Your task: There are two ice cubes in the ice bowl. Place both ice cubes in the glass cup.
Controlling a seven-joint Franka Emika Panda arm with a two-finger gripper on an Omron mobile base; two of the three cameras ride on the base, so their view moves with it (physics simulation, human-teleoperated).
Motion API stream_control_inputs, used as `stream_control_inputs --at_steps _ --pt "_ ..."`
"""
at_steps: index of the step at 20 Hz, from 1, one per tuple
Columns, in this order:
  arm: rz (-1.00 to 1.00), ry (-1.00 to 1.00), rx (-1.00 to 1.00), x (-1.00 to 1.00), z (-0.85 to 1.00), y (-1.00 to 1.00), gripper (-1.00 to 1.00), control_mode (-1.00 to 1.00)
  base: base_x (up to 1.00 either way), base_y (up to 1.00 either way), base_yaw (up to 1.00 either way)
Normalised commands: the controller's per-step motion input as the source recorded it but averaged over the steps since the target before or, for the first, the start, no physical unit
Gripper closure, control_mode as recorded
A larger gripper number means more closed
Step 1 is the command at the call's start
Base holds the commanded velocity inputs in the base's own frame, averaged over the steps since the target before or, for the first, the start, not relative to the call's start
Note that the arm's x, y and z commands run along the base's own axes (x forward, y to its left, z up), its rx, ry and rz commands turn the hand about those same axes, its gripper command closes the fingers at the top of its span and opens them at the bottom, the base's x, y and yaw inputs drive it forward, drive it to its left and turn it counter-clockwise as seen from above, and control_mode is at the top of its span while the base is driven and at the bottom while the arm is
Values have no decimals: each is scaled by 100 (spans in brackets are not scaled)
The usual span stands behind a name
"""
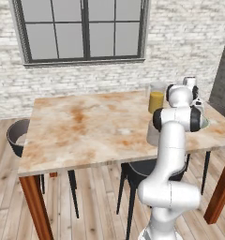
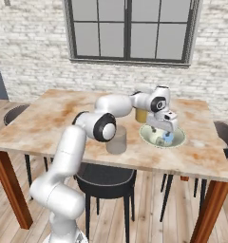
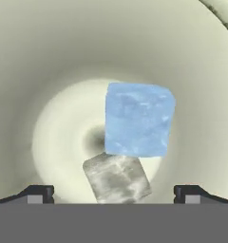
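Inside the ice bowl (image 3: 49, 57), two ice cubes (image 3: 138, 118) lie below the open, empty pincer (image 3: 114, 194).

Translucent frosty ice cube (image 3: 138, 118) in smooth matt bowl (image 3: 49, 66).

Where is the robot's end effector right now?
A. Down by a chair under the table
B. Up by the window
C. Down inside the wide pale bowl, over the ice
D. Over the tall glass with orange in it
C: the end effector reaches into the ice bowl, and the hand view shows a grey ice cube between the open fingertips.
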Motion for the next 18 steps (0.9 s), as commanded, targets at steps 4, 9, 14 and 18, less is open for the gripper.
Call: stream_control_inputs --at_steps 4,9,14,18 --pt "0 11 2 17 -43 -2 -100 -100 0 0 0" --pt "0 6 0 6 -35 -15 -100 -100 0 0 0" --pt "0 2 0 0 -27 -36 -100 -100 0 0 0" --pt "0 4 0 0 -31 -8 100 -100 0 0 0"
